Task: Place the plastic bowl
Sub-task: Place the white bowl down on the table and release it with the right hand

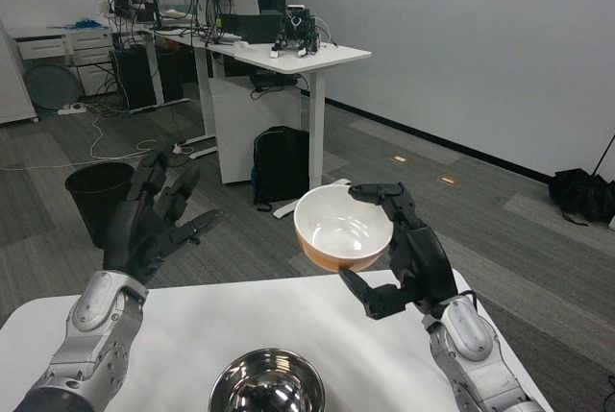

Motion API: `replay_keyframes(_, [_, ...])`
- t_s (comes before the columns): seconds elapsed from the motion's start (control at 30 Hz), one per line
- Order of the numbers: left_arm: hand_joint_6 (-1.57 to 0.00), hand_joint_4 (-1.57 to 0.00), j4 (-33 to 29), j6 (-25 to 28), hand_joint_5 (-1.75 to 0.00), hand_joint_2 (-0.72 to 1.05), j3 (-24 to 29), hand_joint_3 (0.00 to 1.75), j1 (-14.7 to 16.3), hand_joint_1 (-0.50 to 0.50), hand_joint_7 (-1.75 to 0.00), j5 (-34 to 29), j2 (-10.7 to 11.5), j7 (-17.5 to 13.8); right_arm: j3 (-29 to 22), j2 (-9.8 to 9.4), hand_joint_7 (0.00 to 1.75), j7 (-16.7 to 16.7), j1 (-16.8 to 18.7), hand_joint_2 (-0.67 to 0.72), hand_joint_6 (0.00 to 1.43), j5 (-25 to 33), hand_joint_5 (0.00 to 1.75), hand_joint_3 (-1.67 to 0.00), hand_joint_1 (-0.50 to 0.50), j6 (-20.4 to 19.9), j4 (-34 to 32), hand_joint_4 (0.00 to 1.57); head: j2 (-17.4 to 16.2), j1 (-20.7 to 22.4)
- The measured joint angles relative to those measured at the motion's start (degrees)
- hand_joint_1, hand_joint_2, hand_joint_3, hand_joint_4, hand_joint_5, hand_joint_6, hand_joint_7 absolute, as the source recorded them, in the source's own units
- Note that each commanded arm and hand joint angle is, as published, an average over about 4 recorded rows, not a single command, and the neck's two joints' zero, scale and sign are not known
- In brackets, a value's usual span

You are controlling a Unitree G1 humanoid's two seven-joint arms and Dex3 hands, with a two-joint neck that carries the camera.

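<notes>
You see the right hand [408, 254] gripping the plastic bowl [343, 230] in the air beyond the white table [192, 335], left hand [154, 220] raised, fingers spread and empty, while the steel bowl [267, 383] is cut off below.

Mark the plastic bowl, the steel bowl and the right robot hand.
plastic bowl [338, 228]: head view, white inside.
steel bowl [267, 383]: head view, inner wall.
right robot hand [408, 263]: head view, palm.
</notes>
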Motion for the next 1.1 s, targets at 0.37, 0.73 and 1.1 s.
replay_keyframes(0.37, [0.0,-0.58,0.0,0.0,-0.41,0.69,0.5,0.0,0.7,-0.5,0.0,-0.5,0.1,0.0,-5.8,-0.87,1.15,0.0,9.6,-0.6,1.23,-1.3,0.97,-1.43,-0.42,0.4,-3.0,1.54,-0.6,0.1])
replay_keyframes(0.73, [0.0,-0.6,0.0,0.0,-0.41,0.69,1.0,0.02,0.8,-0.5,0.0,-0.6,0.1,0.0,-9.5,-1.69,1.19,0.0,18.1,-0.6,1.2,-5.4,0.97,-1.43,-0.42,1.3,-4.4,1.55,-1.4,-2.2])
replay_keyframes(1.1, [0.0,-0.6,0.7,0.0,-0.41,0.72,0.9,0.04,0.7,-0.5,0.0,-0.6,0.1,0.0,-10.4,-1.55,1.26,0.0,20.5,-0.6,1.17,-11.4,1.07,-1.43,-0.42,0.9,-1.1,1.56,-4.1,-5.3])
